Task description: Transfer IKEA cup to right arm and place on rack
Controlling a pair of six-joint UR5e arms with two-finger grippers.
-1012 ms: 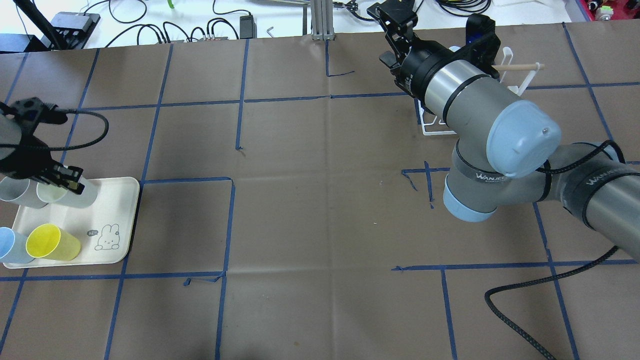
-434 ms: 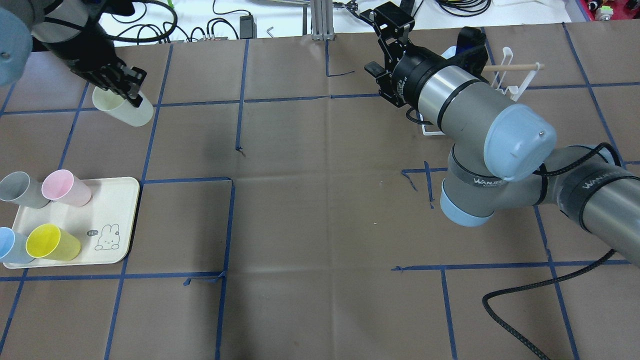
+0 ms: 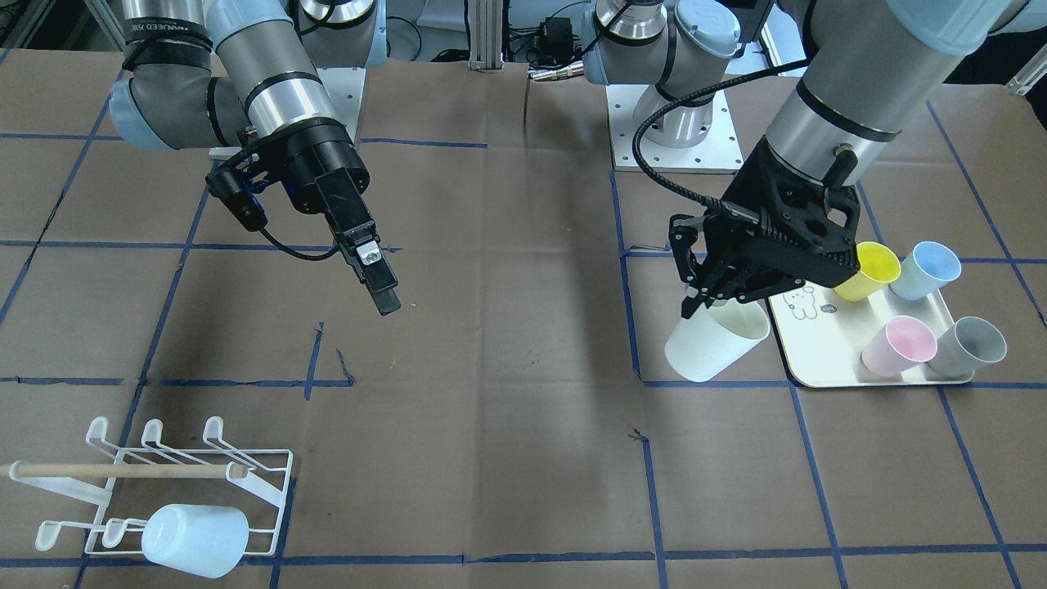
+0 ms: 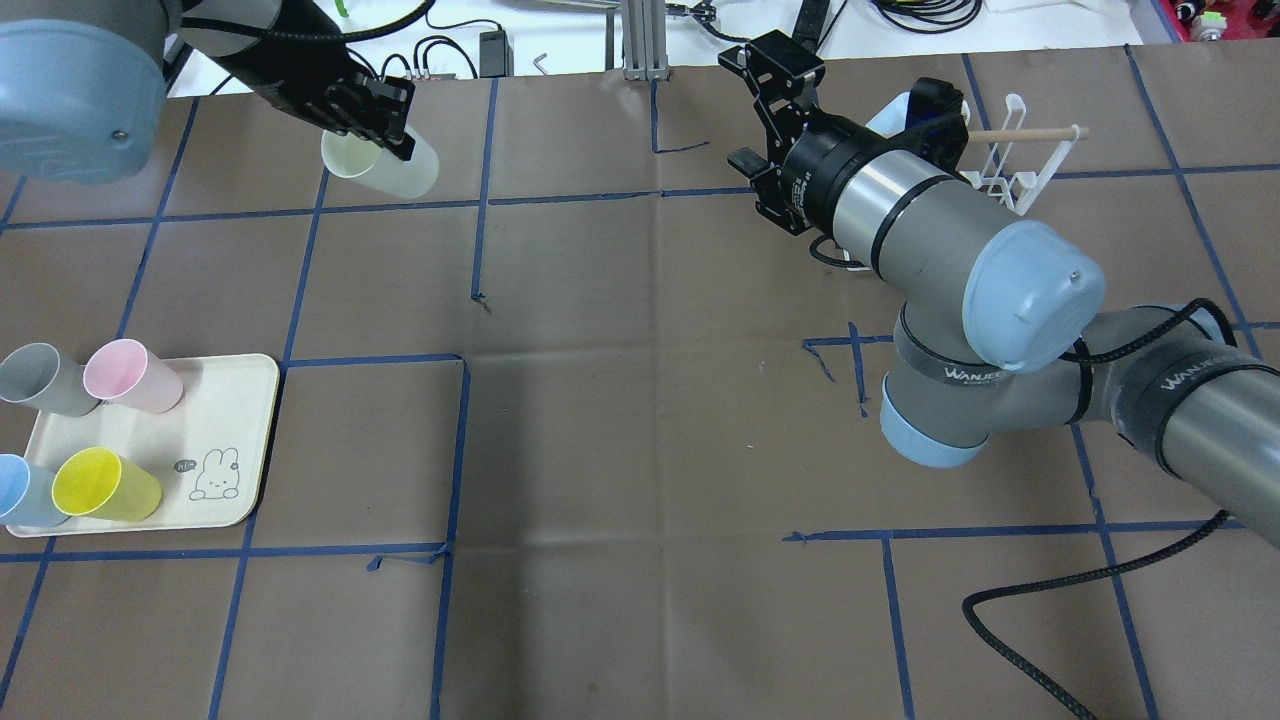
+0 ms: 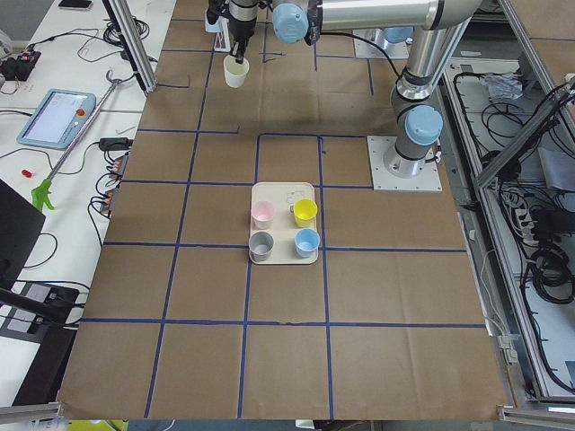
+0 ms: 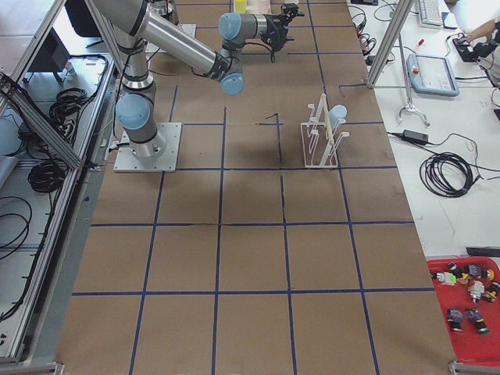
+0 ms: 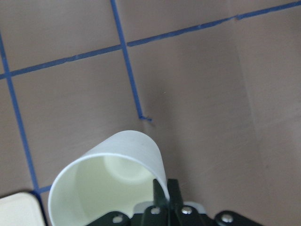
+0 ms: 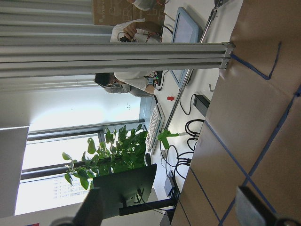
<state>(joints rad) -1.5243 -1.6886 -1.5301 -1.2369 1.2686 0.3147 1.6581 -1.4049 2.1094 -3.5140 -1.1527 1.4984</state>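
My left gripper (image 4: 385, 138) is shut on the rim of a pale cream IKEA cup (image 4: 392, 170), held tilted above the table at the far left. The cup (image 3: 710, 348) hangs under the same gripper (image 3: 703, 304) in the front view, and the left wrist view looks into the cup's (image 7: 108, 181) mouth. The right arm (image 4: 930, 230) reaches toward the far middle, its gripper (image 4: 760, 110) open and holding nothing, with a wide stretch of table between it and the cup. The white wire rack (image 3: 164, 478) with a wooden dowel carries a pale blue cup (image 3: 195, 540) on a prong.
A cream tray (image 4: 235, 410) with a bunny drawing sits at the near left, holding pink (image 4: 130, 375), grey (image 4: 45, 380), yellow (image 4: 100, 485) and blue (image 4: 20, 490) cups. Blue tape lines cross the brown table. A black cable (image 4: 1050, 590) loops at the near right.
My left gripper lifted the cream cup off the tray and carried it away from the robot and rightward. The right gripper barely moved.
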